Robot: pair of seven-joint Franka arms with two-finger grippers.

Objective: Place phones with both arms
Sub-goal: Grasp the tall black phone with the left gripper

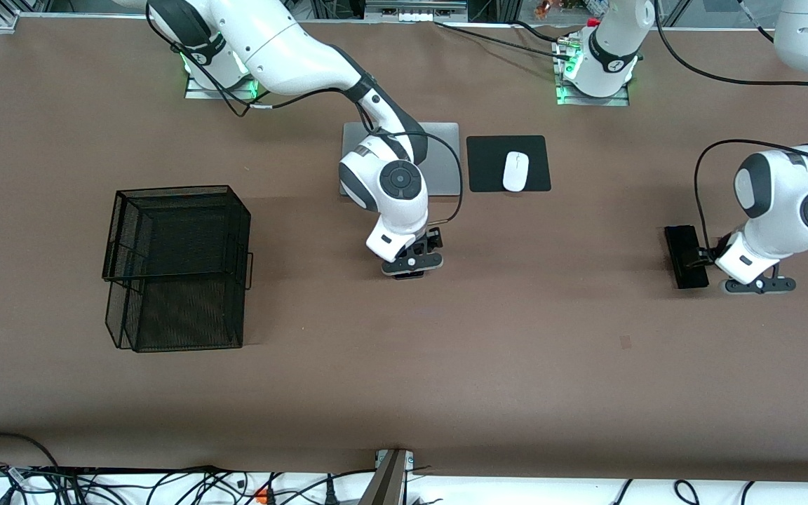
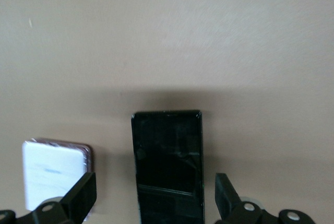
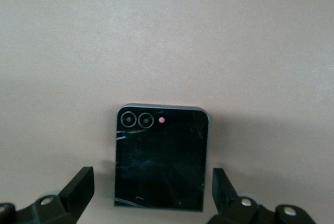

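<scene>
Three phones lie flat on my bench: the squarish black phone [image 3: 160,157] mid-bench under my right gripper [image 3: 151,195], the slim black phone [image 2: 167,164] and white phone [image 2: 52,174] side by side toward the left arm's end, under my left gripper [image 2: 155,200]. Both grippers hang fully open, holding nothing.
</scene>
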